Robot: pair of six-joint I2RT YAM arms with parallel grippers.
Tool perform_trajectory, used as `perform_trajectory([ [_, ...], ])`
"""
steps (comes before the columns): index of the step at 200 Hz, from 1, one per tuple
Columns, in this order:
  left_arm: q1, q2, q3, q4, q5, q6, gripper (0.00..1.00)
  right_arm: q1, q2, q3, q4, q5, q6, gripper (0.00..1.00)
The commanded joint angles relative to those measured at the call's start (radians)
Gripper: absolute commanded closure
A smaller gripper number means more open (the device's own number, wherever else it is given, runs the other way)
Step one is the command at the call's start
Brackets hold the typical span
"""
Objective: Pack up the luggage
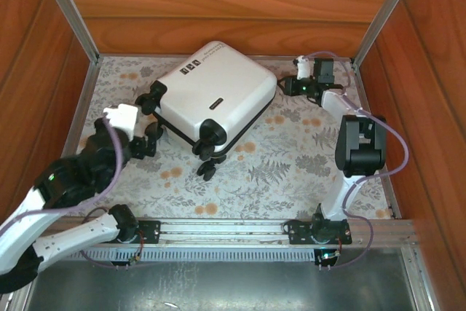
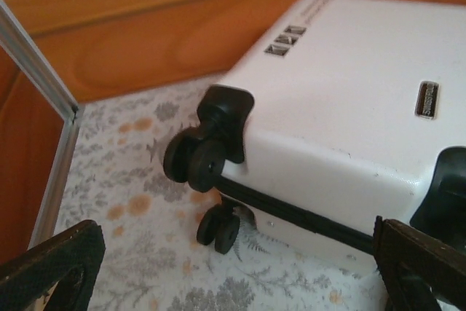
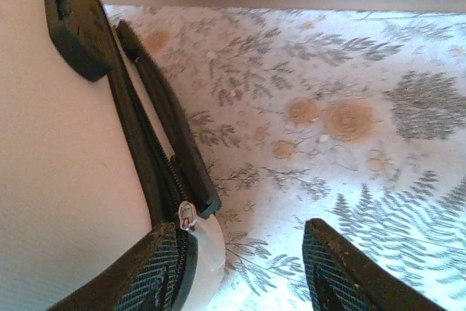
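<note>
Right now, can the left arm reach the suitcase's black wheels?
Probably yes. The left gripper is open and faces the wheels at the corner of the luggage. There is flowery mat between the gripper and the wheels, and nothing seems to block the way.

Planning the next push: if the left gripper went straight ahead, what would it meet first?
Likely the luggage, at its wheeled end, right ahead of the open left gripper; depth unclear.
</note>
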Motion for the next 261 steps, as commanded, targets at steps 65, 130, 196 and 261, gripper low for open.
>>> perform_trajectory([
  [65, 0.26, 0.24, 0.062, -0.338, 0.216, -0.546, 0.14, -0.018, 0.168, 0.41, -0.294, -0.147, 0.219, 0.63],
  [130, 0.634, 0.405, 0.012, -0.173, 0.542, -0.385, 0.15, 0.058, 0.312, 0.516, -0.342, -0.388, 0.167, 0.74],
  [196, 0.777, 0.803, 0.264, -0.082, 0.697, -0.179, 0.13, 0.164, 0.094, 0.194, -0.137, -0.55, 0.012, 0.81],
  [261, 0.804, 1.172, 0.706, -0.085, 0.88, -0.064, 0.13, 0.281, -0.13, -0.105, -0.107, -0.455, -0.027, 0.81],
])
